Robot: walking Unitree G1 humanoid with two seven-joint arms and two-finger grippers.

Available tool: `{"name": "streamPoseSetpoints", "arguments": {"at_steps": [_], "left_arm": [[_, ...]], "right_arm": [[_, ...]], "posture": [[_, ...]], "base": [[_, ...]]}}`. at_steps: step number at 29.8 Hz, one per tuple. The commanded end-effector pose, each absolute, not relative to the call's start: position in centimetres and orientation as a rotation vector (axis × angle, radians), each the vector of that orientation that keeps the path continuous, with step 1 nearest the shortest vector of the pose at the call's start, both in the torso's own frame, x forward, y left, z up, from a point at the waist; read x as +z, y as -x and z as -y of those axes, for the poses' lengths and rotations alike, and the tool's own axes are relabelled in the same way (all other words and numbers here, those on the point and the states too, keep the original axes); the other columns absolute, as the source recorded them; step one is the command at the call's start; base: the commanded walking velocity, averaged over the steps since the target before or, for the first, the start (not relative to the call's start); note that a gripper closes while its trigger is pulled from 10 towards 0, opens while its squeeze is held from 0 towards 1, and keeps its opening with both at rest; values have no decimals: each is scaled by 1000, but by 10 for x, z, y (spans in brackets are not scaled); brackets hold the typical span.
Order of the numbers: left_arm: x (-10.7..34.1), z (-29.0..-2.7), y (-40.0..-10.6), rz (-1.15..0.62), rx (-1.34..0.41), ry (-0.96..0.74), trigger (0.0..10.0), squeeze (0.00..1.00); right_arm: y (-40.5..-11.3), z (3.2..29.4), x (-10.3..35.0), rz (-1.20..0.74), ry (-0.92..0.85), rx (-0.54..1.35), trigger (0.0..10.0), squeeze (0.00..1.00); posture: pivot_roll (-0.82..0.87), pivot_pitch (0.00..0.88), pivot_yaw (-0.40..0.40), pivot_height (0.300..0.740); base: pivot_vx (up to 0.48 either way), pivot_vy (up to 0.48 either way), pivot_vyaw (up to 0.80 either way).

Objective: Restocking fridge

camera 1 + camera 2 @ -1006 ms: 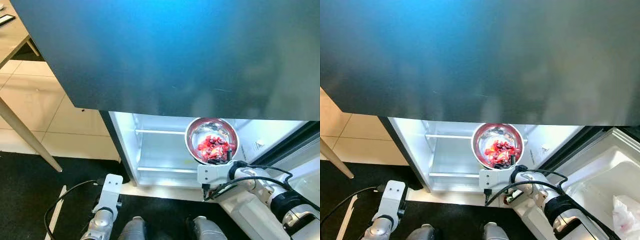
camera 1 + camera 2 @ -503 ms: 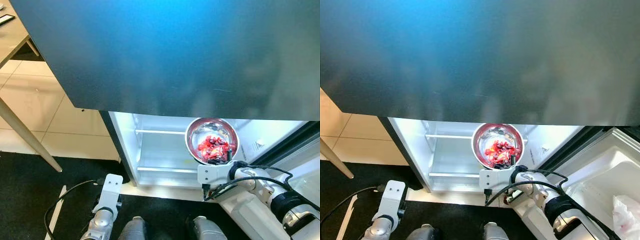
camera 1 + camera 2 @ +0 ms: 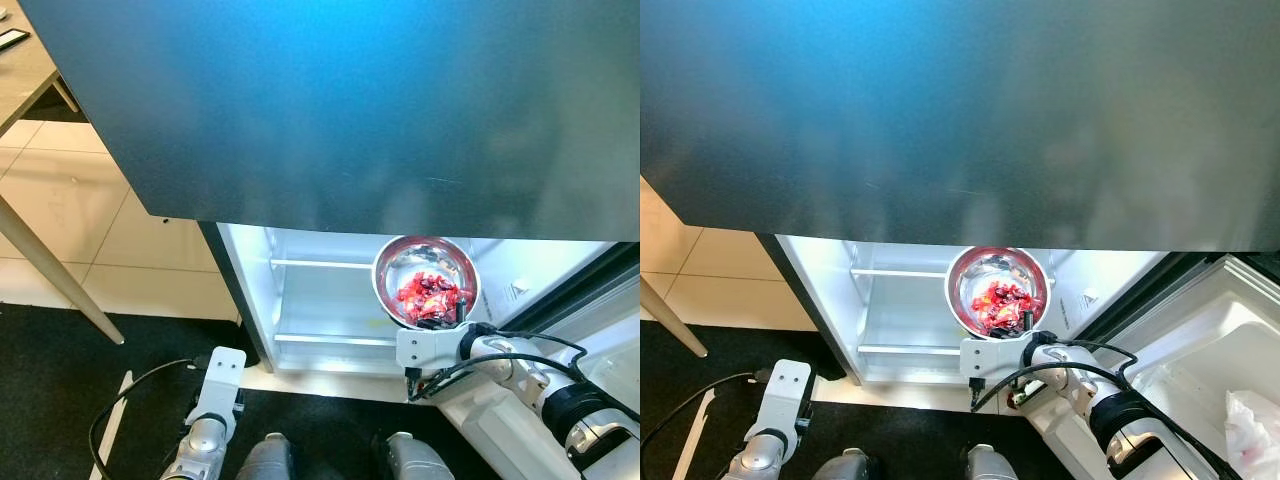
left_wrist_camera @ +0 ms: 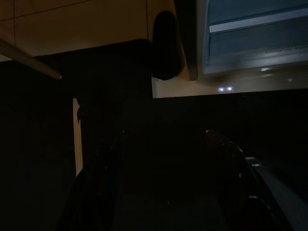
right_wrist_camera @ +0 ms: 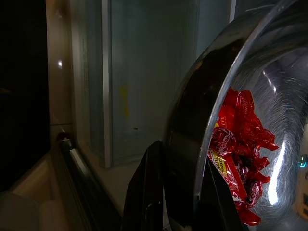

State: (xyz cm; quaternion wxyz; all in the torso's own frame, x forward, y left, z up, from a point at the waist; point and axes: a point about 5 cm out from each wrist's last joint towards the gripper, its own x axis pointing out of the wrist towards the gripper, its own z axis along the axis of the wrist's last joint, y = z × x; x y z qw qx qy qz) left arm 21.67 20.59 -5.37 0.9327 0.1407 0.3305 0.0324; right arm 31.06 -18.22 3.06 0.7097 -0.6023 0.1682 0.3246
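A shiny steel bowl holding red wrapped candies hangs in front of the lit lower fridge compartment. My right gripper is shut on the bowl's near rim from above. In the right wrist view one black finger lies outside the bowl's wall, the other sits inside beside the candies. My left arm hangs idle low at the left. In the dark left wrist view, its gripper is open over the dark floor.
A large dark fridge front spans the top of the view. The open fridge door stands to the right, with a white bag in its bin. A table leg slants at the left over tiles; a black mat lies below.
The bowl and my right gripper have crept very slightly to the right. Nothing else has moved.
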Motion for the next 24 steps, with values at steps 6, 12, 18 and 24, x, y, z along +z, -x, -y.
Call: {"name": "streamPoseSetpoints", "arguments": {"at_steps": [6, 12, 18, 24], "left_arm": [[-59, -204, -210, -708, 65, -279, 10000, 0], [-59, -205, -210, -709, 64, -280, 10000, 0], [-59, -205, -210, -709, 64, -281, 10000, 0], [-59, -206, -210, -709, 63, -283, 10000, 0]], "right_arm": [[-313, 184, 34, -355, 1316, 698, 10000, 0], [-314, 183, 34, -354, 1317, 698, 10000, 0], [-313, 183, 34, -353, 1316, 699, 10000, 0], [-314, 183, 35, -353, 1316, 696, 10000, 0]], "posture": [[-37, 173, -38, 725], [-36, 171, -37, 725], [-36, 175, -36, 725], [-36, 174, -34, 725]], "base": [[0, 0, 0], [0, 0, 0], [0, 0, 0], [0, 0, 0]]}}
